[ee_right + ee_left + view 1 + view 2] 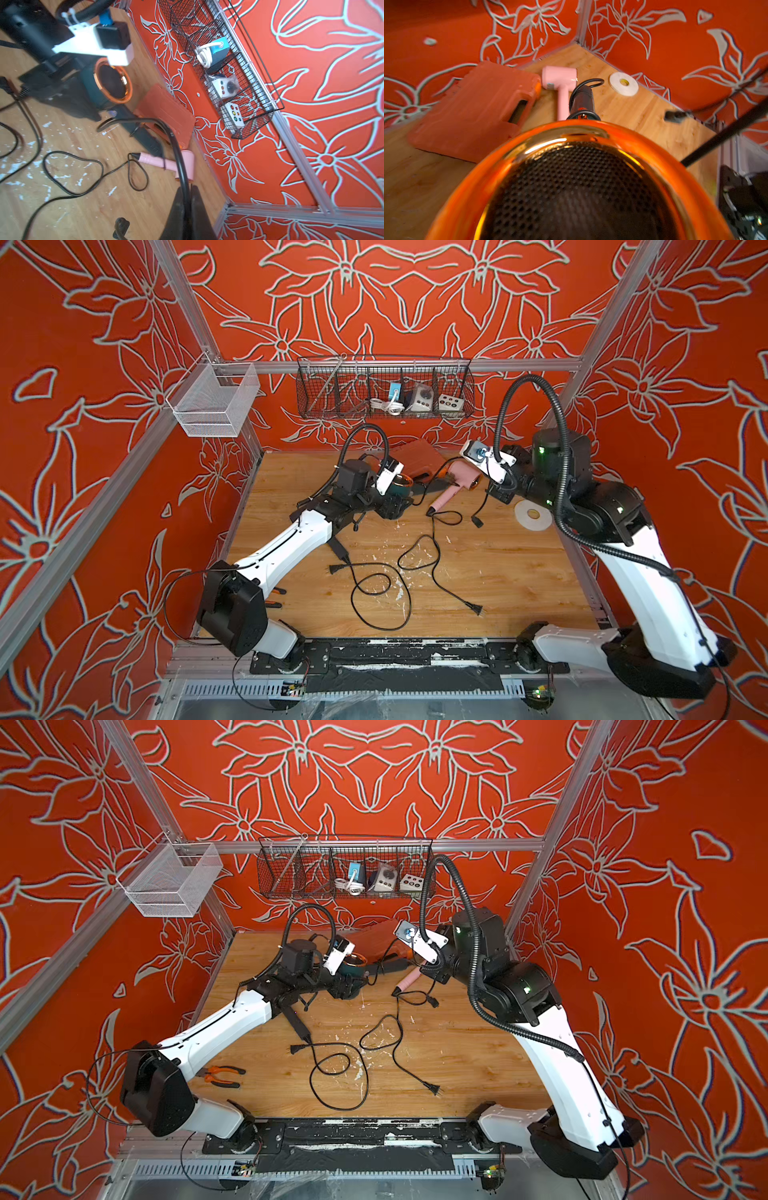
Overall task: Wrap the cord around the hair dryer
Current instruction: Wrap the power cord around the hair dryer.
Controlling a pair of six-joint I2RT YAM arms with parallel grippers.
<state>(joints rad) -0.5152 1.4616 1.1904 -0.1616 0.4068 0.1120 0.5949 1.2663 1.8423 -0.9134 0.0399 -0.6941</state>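
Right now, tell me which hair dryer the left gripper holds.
The copper-rimmed teal dryer; the pink dryer lies ungripped on the table.

I grip the dryer (399, 486), teal with copper rim and black mesh, mid-frame in both top views; its black cord (180, 166) arcs from the handle, pinched by me.

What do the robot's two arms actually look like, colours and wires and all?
Both have smooth white shells and bulky black joints. The left arm trails a thin black wire; the right arm carries a ribbed black hose and small green lights. The right tool has dark tapered fingers.
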